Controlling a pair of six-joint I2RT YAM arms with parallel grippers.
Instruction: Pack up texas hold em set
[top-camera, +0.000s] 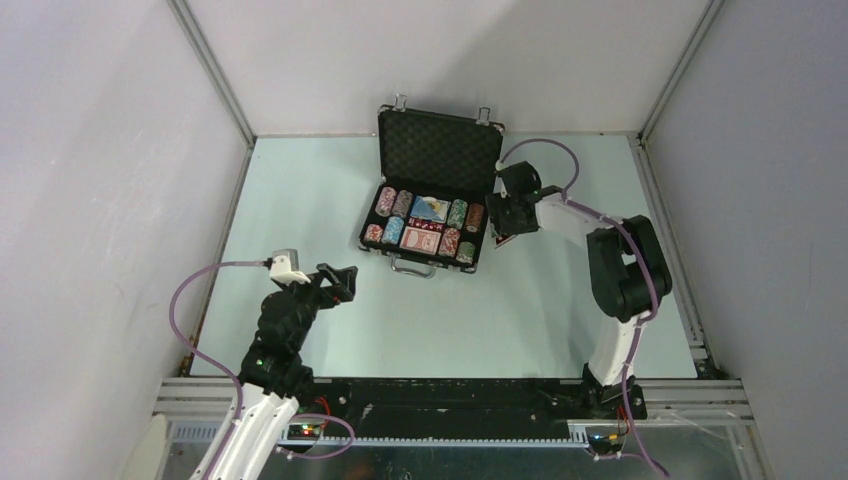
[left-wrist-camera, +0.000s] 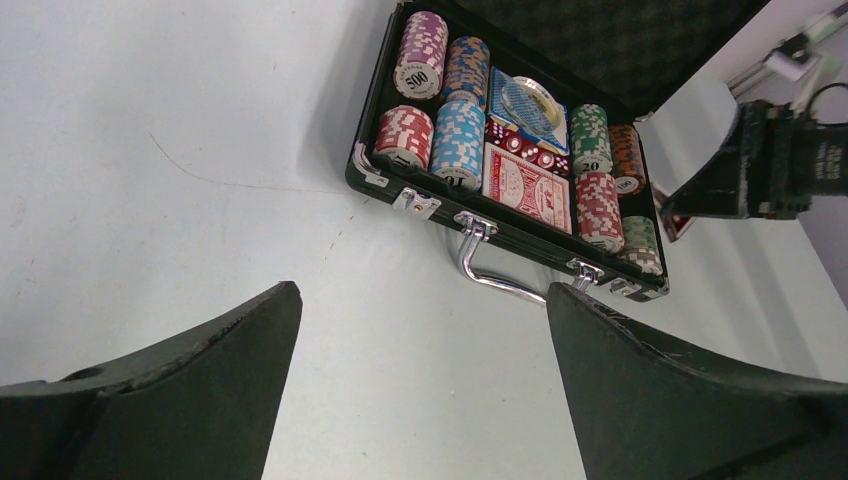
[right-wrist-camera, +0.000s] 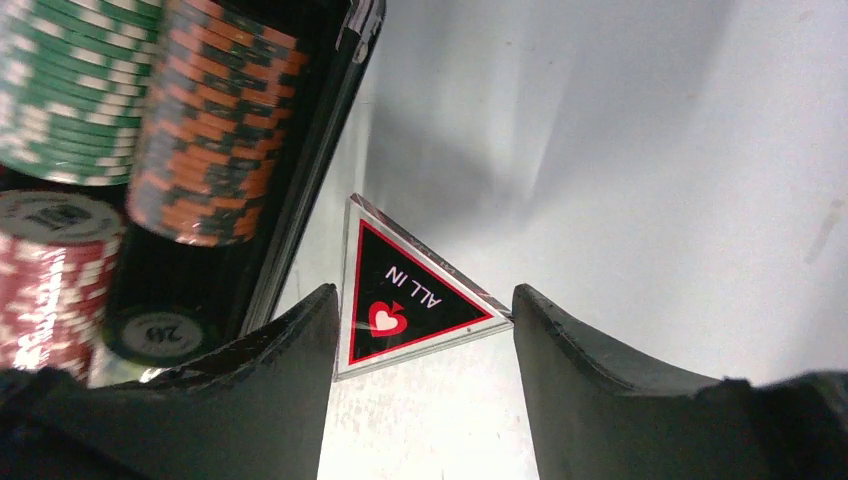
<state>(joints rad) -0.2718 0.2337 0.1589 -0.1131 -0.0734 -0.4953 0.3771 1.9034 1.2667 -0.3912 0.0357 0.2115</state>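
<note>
The black briefcase (top-camera: 440, 150) lies open mid-table, foam-lined lid up at the back. Short multicoloured chip stacks (left-wrist-camera: 458, 140), a blue deck (left-wrist-camera: 525, 103), a red deck (left-wrist-camera: 527, 187) and red dice (left-wrist-camera: 520, 146) sit in its tray. The triangular "ALL IN" piece (right-wrist-camera: 410, 290) is held just outside the case's right wall. My right gripper (right-wrist-camera: 422, 295) is closed on it, low over the table, with a finger at each side of the piece. My left gripper (left-wrist-camera: 422, 290) is open and empty, in front of the case's metal handle (left-wrist-camera: 490, 275) and well short of it.
The case's front latches (left-wrist-camera: 415, 203) hang open. Grey walls with metal rails enclose the table (top-camera: 300, 200) on three sides. The right arm (top-camera: 625, 265) stands at the right of the case, its cable looping behind the gripper.
</note>
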